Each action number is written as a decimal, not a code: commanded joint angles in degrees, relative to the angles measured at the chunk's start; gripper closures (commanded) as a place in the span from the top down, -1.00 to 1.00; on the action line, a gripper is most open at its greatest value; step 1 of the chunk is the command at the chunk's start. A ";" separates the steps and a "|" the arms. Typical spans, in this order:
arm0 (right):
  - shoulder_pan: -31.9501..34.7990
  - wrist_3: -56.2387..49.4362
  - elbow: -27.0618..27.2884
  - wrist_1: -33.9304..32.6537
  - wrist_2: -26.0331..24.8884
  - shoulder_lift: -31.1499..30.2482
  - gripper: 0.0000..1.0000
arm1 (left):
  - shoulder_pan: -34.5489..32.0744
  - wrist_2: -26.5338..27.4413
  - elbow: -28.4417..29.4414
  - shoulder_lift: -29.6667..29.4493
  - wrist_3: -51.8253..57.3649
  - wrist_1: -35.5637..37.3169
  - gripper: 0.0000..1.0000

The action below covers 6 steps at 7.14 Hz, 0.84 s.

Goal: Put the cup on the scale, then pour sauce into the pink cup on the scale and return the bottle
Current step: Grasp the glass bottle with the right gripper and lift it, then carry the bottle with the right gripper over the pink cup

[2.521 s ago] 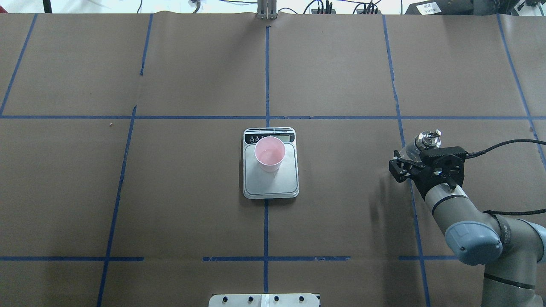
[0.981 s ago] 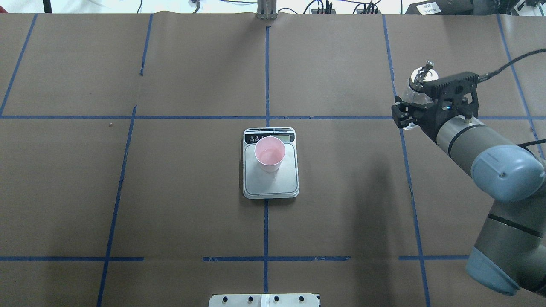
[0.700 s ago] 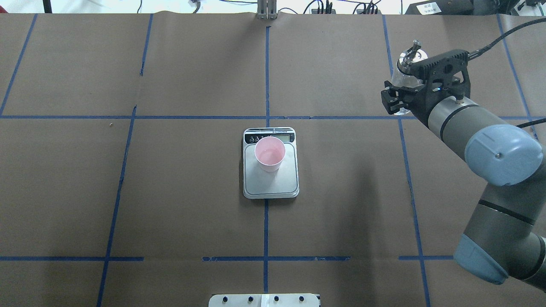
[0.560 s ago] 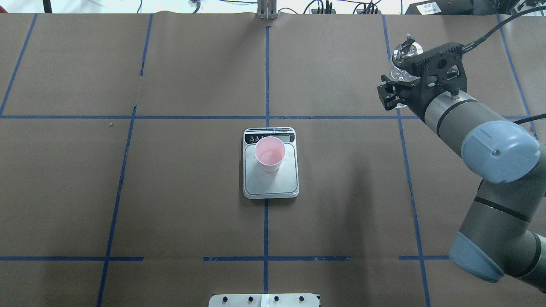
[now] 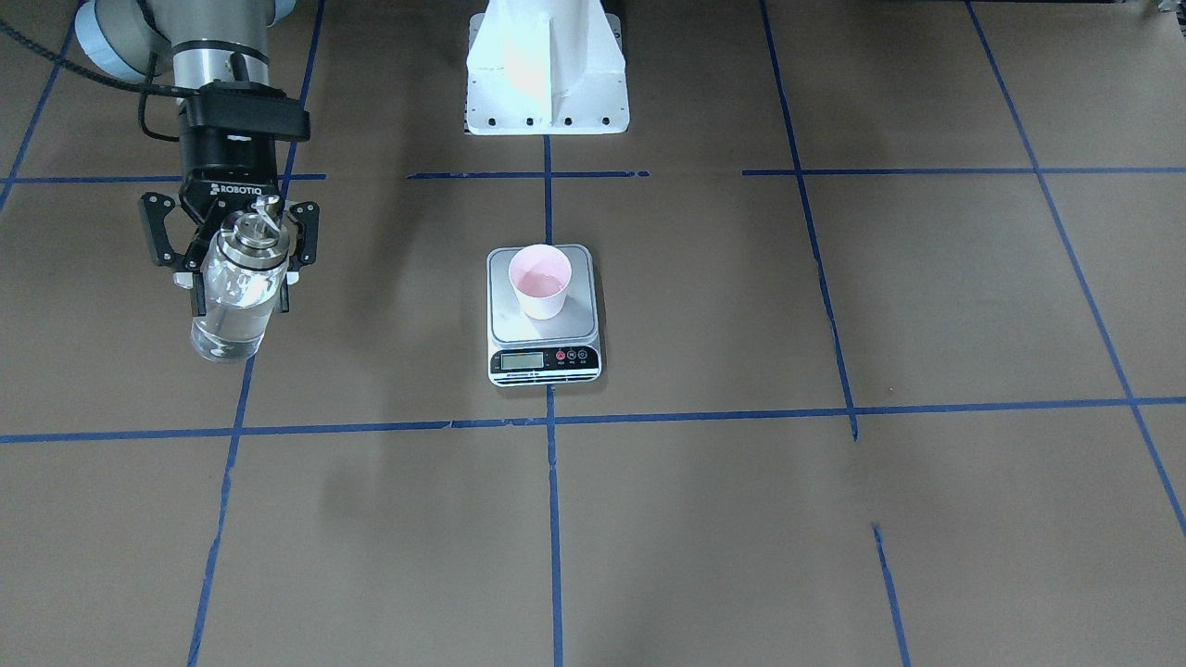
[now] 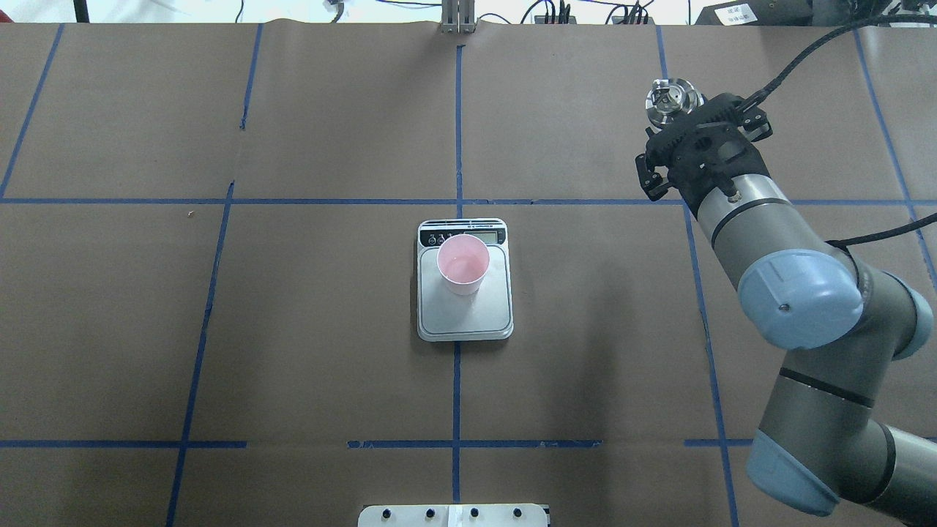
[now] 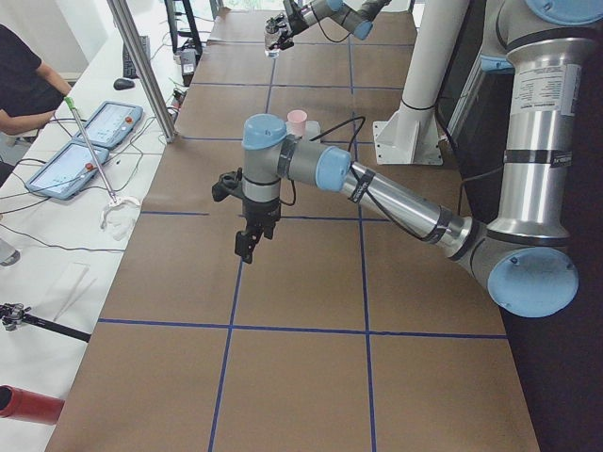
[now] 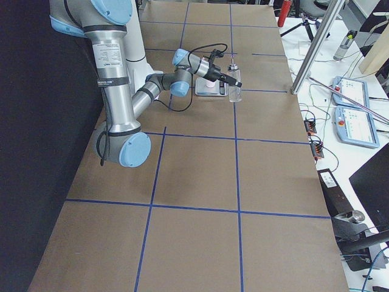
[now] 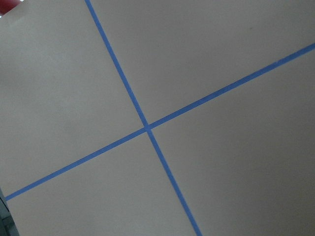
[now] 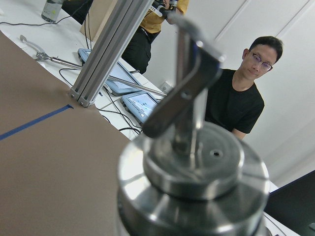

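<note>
Pale pink, the tapered paper cup (image 5: 540, 278) already stands on the silver-grey kitchen scale (image 5: 508, 324) mid-frame, while the right gripper (image 5: 239, 278) pinches the clear glass bottle with a silver cap (image 5: 227, 324) upright at far left, so its return looks unfinished and the pour I cannot confirm.

Under my wrist lies flat brown paper (image 9: 226, 167). Two blue tape lines (image 9: 147, 127) cross on it near the middle of my view, both running slantwise. A small red sliver (image 9: 9, 4) shows in the top left corner.
</note>
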 commanded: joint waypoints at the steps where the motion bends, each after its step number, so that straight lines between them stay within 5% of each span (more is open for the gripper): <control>1: -5.56 -7.09 -0.81 -1.80 -7.79 1.05 -1.00 | -1.63 -3.24 9.01 1.60 1.05 -11.20 1.00; 2: -10.12 -7.29 -2.47 -3.28 -18.88 0.62 -1.00 | -1.71 -3.24 12.09 1.86 1.13 -16.64 1.00; 6: -17.01 -7.20 -9.68 -4.08 -29.00 2.01 -1.00 | -1.72 -2.98 10.64 1.60 1.84 -17.75 1.00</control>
